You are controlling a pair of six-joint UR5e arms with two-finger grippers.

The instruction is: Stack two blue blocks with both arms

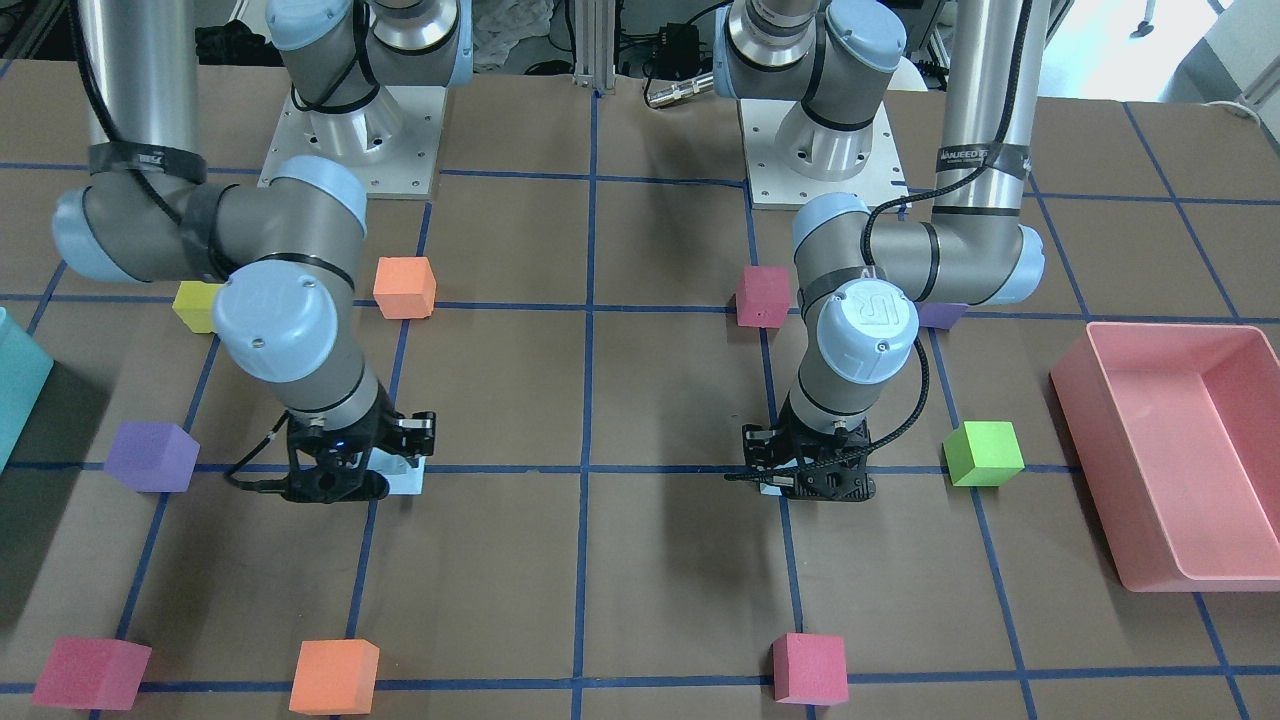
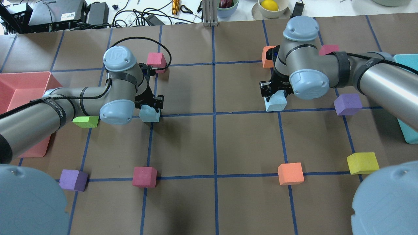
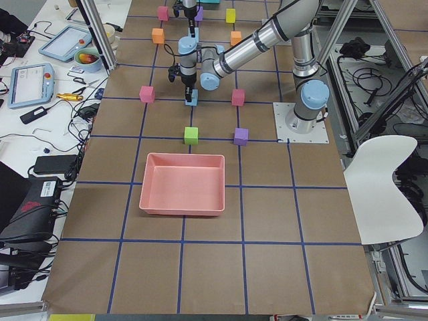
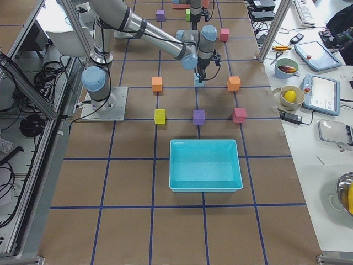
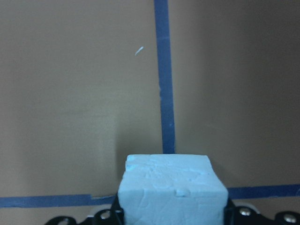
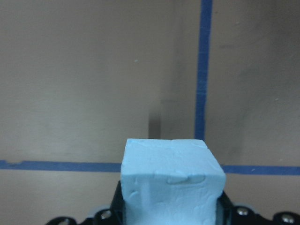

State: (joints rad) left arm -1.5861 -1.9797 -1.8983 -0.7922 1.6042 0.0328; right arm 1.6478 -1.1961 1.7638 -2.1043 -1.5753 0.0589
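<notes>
Two pale blue blocks are under my arms, the left one on the brown table, the right one lifted just above it. My left gripper (image 2: 152,105) stands straight down over the left blue block (image 2: 150,115), which fills the bottom of the left wrist view (image 5: 171,192). The gripper is closing on it, at or just above the table. My right gripper (image 2: 273,90) is shut on the other blue block (image 2: 276,102), seen close in the right wrist view (image 6: 171,183). In the front view the left gripper (image 1: 810,482) nearly hides its block (image 1: 770,487). The right gripper (image 1: 345,472) shows its block (image 1: 410,481) at its side.
Coloured cubes lie around: a green cube (image 2: 85,121) and a magenta cube (image 2: 156,60) by the left arm, an orange cube (image 2: 267,56) and a purple cube (image 2: 347,103) by the right. A pink bin (image 2: 19,85) stands far left, a teal bin (image 2: 406,98) far right.
</notes>
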